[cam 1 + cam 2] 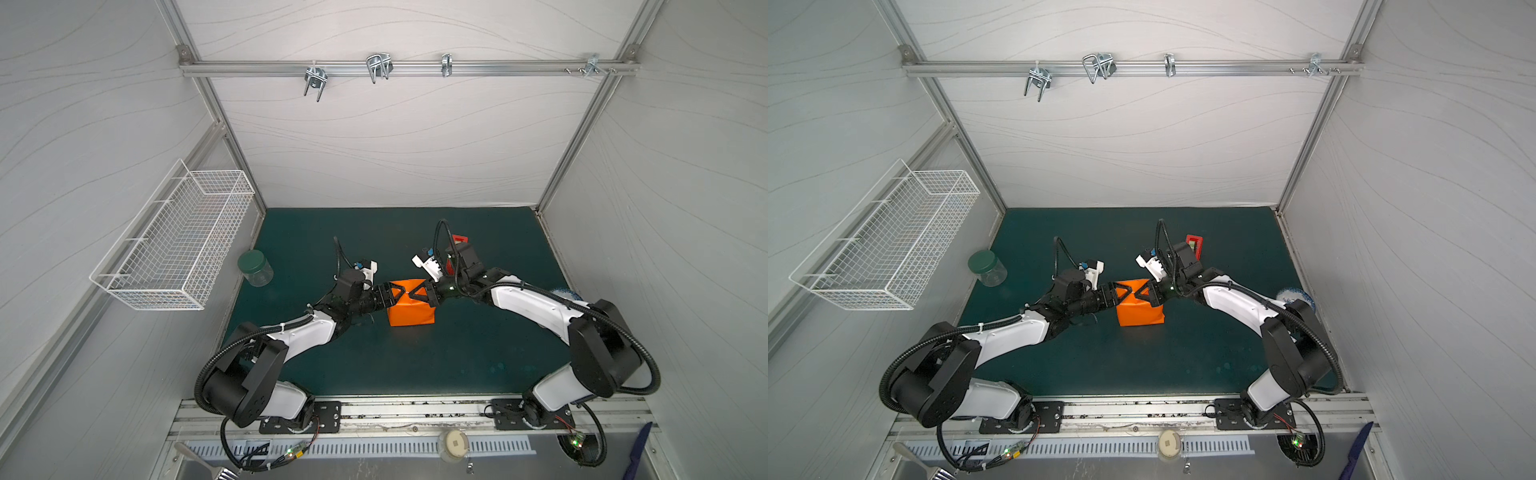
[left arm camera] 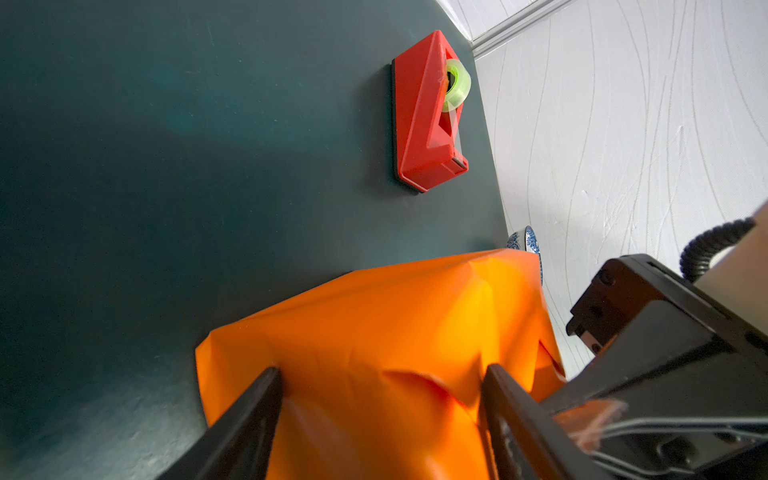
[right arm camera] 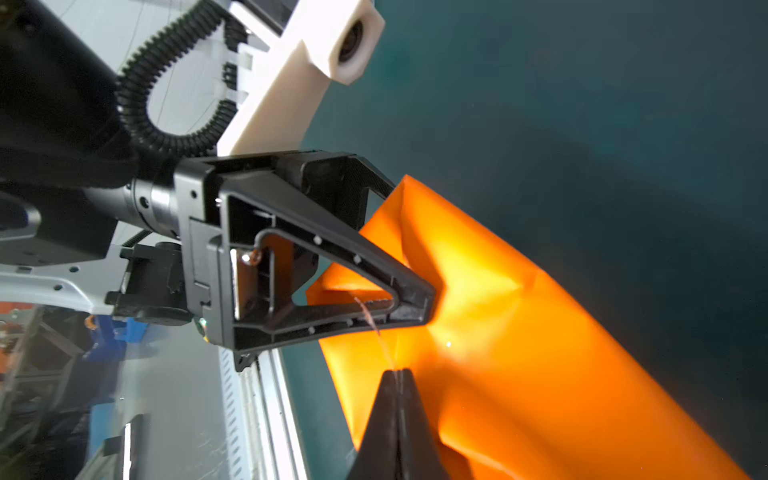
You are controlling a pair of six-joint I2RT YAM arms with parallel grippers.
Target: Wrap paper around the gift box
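lying between both jaws, orange paper (image 1: 411, 311)

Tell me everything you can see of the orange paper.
The paper is thin, bright orange and creased, folded into a box shape that hides its contents. It stands on the green mat. The part-open left gripper grips its top; the shut right gripper appears to touch it there too.

paper (image 1: 411, 309) on mat (image 1: 374, 232), tape dispenser (image 2: 419, 124) behind, jar (image 1: 255, 268) left
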